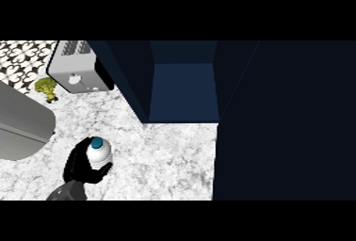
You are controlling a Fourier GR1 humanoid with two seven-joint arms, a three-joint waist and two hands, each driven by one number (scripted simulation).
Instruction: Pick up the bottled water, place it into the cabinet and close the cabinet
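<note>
1. Black fingers of my left hand (80, 167) curl round the bottled water (98, 151), thumb at its 5 o'clock side.
2. I see a pale bottle with a teal cap, upright over the marble counter (167, 155), at 8 o'clock from the open cabinet (182, 89).
3. I can't read any label.

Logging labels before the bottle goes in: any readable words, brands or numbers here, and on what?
None can be read.
Bottled water, held in the left robot hand: no legible label.
Toaster: only a round knob, no markings.
Cabinet: plain dark blue.
</note>
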